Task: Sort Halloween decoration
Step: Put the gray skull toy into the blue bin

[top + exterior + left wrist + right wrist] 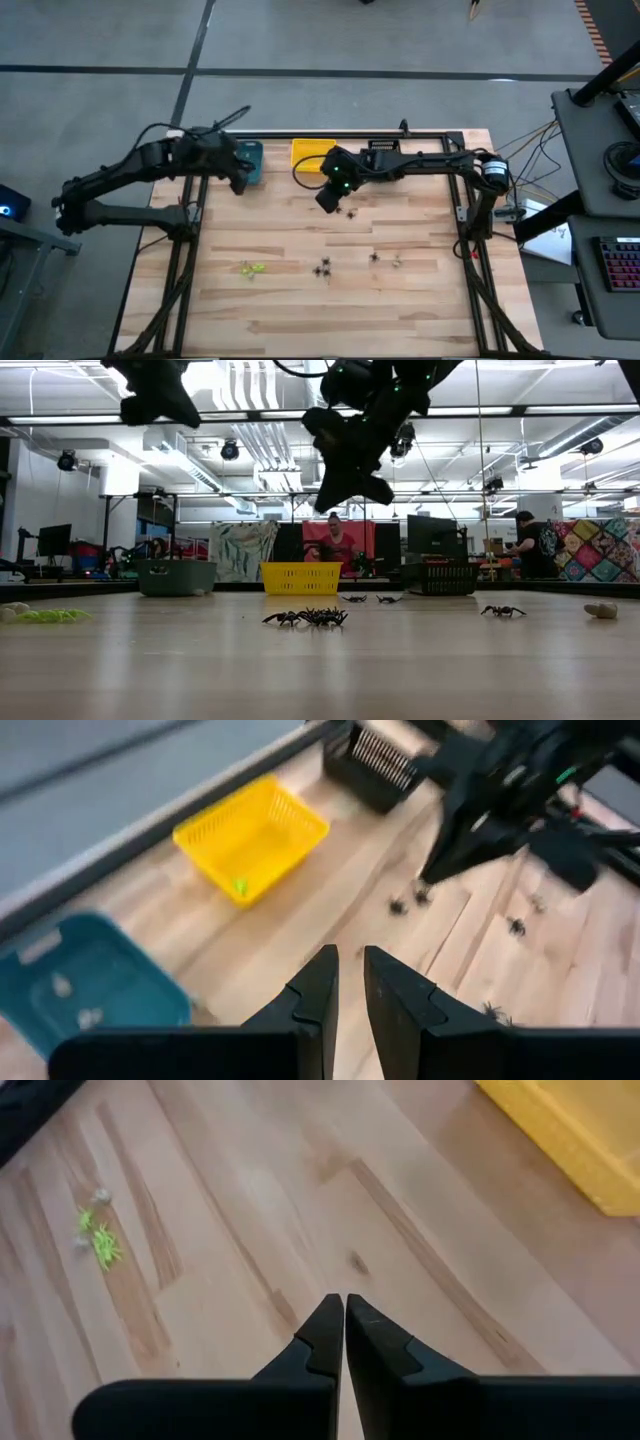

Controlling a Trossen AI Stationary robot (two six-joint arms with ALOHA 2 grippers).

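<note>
High view: right gripper (pixel 330 200), fingers clenched and empty, is hovering beside the yellow bin (pixel 308 152); spiders (pixel 323 268) are lying farther out. Left wrist view: left gripper (pixel 349 982), fingers slightly parted, empty, is waiting near the teal bin. Next: descend on a spider.

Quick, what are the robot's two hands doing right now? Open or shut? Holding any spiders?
Left hand: slightly open, holding nothing, above the teal bin.
Right hand: shut, empty, above the table.

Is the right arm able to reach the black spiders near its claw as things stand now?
Probably yes. The right claw hangs above the table with its fingers shut, close to the black spiders, and nothing lies between them. It must open first.
</note>
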